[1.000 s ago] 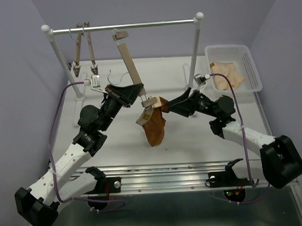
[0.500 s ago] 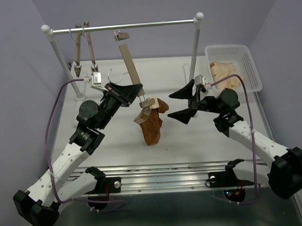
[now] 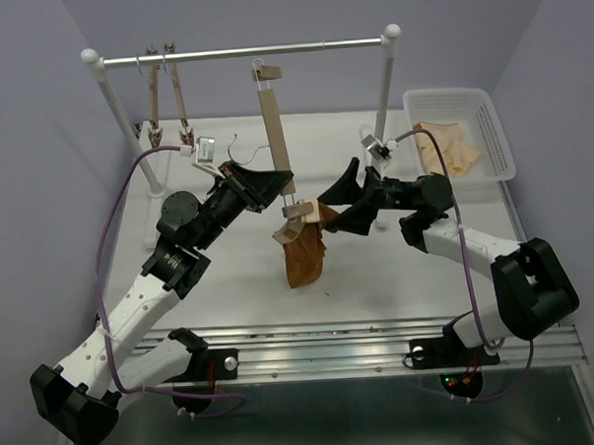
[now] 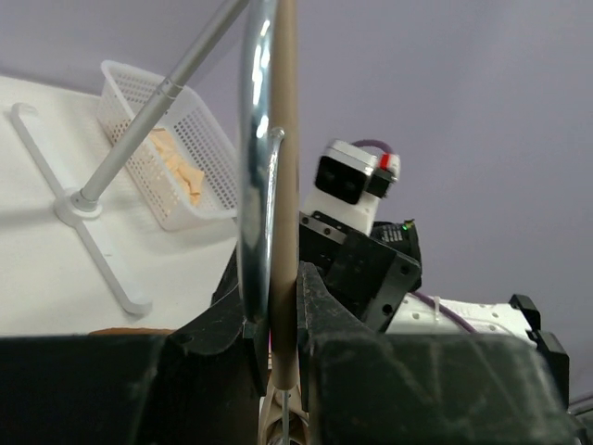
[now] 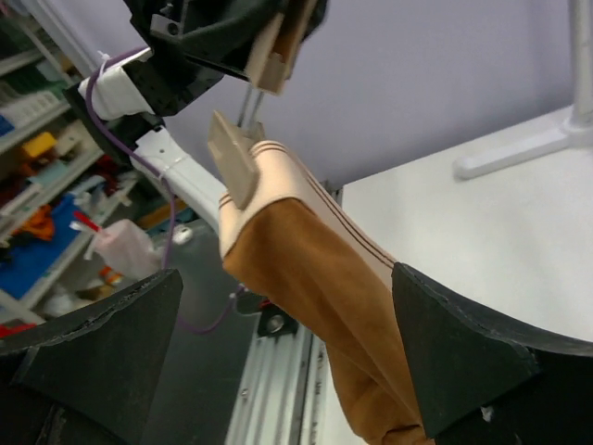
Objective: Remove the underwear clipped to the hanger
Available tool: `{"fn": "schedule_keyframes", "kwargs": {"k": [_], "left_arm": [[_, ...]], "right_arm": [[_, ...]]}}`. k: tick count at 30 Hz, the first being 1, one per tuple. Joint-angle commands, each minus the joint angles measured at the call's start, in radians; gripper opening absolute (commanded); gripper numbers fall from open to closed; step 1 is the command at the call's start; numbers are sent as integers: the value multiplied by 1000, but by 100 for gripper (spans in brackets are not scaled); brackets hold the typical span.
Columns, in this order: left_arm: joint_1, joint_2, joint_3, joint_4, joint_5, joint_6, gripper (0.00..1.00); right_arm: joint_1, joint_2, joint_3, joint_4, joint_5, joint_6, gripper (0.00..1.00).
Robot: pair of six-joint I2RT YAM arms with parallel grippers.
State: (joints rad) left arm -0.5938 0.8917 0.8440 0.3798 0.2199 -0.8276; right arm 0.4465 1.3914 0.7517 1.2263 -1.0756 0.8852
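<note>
The hanger (image 3: 276, 135), a light-wood bar, hangs steeply below the rail with its wire hook to the left. My left gripper (image 3: 276, 184) is shut on the bar, which shows pinched between its fingers in the left wrist view (image 4: 283, 232). The rust-orange underwear (image 3: 304, 254) hangs limp from the clip (image 3: 298, 214) at the bar's lower end; the upper clip holds no cloth. My right gripper (image 3: 342, 205) is open just right of the underwear. In the right wrist view its fingers (image 5: 463, 366) straddle the underwear (image 5: 315, 297) below the clip (image 5: 235, 159).
A clothes rack rail (image 3: 319, 47) on white posts spans the back. Two alike wooden clip hangers (image 3: 165, 100) hang at its left end. A white basket (image 3: 490, 125) at the back right holds peach-beige cloth (image 3: 449, 147). A metal rail runs along the near table edge.
My right gripper turned and shifted slightly beside the underwear, still open. My left gripper shifted the hanger right and more upright.
</note>
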Motion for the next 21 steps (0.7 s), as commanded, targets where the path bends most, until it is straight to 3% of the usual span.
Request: {"fn": "schedule_keyframes", "kwargs": {"k": [1,3,11,21], "left_arm": [[6,10,55,125,90,27,0],[6,12,53,126,91,30,0],[6,15,35,143,79,24,0],[8,16,20,156,24,28,0]], "right_arm": [[4,76,66,482,-58,242,100],[4,106,86,588,-61,358,100],[14,127,127,588,-10,472,97],[75,117,140,588,-69,540,70]]}}
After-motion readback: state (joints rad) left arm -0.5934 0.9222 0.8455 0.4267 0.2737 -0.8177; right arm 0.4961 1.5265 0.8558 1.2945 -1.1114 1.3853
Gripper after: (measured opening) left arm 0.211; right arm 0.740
